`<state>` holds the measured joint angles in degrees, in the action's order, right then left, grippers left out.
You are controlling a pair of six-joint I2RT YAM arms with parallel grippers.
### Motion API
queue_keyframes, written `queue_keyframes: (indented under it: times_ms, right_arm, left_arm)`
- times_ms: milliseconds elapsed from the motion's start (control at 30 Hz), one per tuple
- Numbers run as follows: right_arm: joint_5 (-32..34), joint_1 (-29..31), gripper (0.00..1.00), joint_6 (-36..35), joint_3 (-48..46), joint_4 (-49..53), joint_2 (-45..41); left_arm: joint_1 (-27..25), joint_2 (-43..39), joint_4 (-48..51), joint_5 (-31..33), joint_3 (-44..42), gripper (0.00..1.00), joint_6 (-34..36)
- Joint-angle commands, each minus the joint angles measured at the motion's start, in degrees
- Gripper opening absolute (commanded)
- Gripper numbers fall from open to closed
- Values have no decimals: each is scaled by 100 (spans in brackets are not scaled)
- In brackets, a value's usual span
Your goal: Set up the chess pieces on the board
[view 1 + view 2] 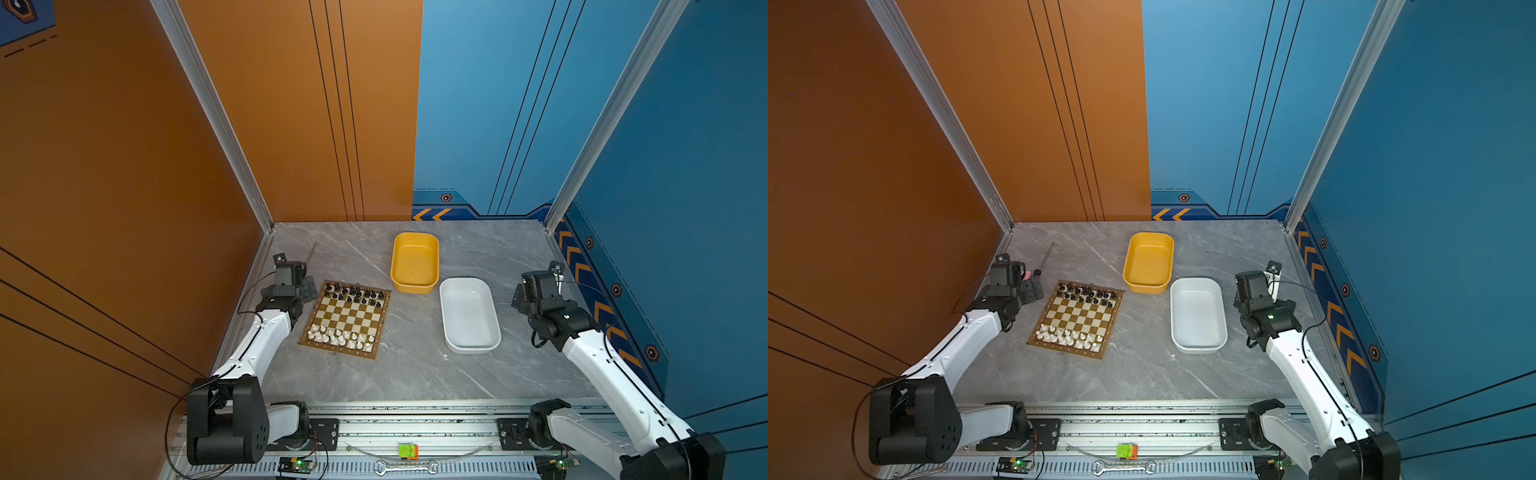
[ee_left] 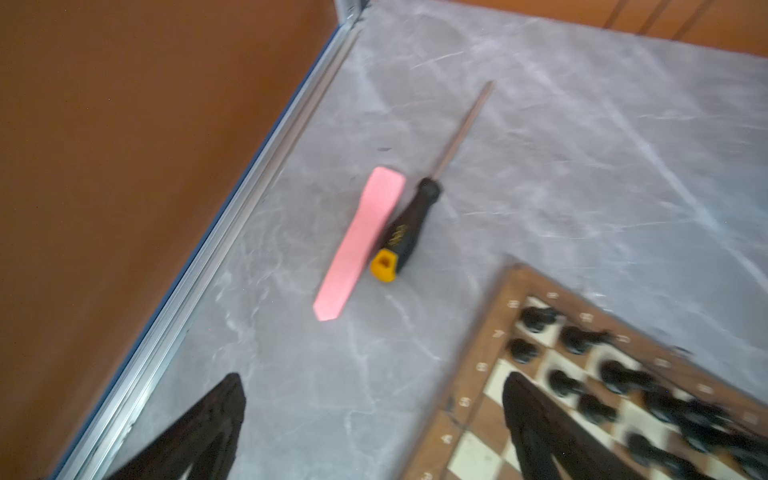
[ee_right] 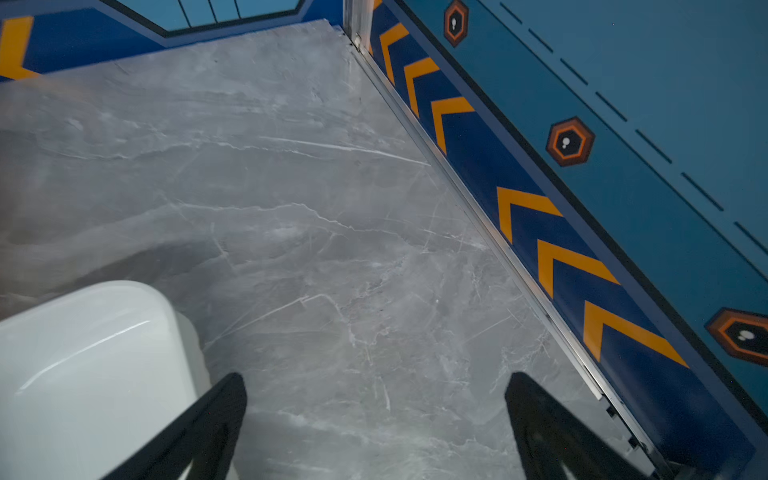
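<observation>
My left pincer hung released, jaws wide and holding nothing, just off the far left corner of the board. Its wrist view showed a pink strip lying against a black-handled screwdriver, between the orange wall and the board's rim. My arm mostly hid these in both top views. That wrist view caught only blurred black pieces.

A top view gave both sets: black pieces on the far two rows, white pieces on the near two, and the middle rows bare.

My right pincer was open and empty over bare table, between the white tub and the blue wall's rail. The yellow tub, seen only from above, sat just beside the board's far right corner. Wide bare marble lay nearer me.
</observation>
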<state>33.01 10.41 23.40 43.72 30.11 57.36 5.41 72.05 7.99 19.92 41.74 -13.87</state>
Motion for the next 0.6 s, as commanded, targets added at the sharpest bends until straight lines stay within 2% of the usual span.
queue_keyframes:
  times_ms: [0,133,233,300,433,567]
  right_arm:
    - [-127,-323,100,-599,-653,-1437,-191]
    - [-165,-330,100,-993,-1350,-2396,-269]
    - [-319,-338,100,-1340,-1670,-2941,-227]
    - [-467,-338,100,-1552,-1867,-3263,-216]
    - [-972,-427,100,-1431,-2264,-4044,-172]
    - [-1243,-459,100,-1532,-2544,-4856,78]
  left_arm:
    - [299,-210,-1715,-264,-557,98,-130]
    - [310,-194,-3123,-973,-1351,98,183]
    - [278,-36,-3987,-1390,-1816,98,122]
    - [111,123,-4448,-1495,-1987,98,336]
    - [-137,323,-4917,-1428,-2207,98,645]
    - [-179,504,-5822,-1395,-2499,98,814]
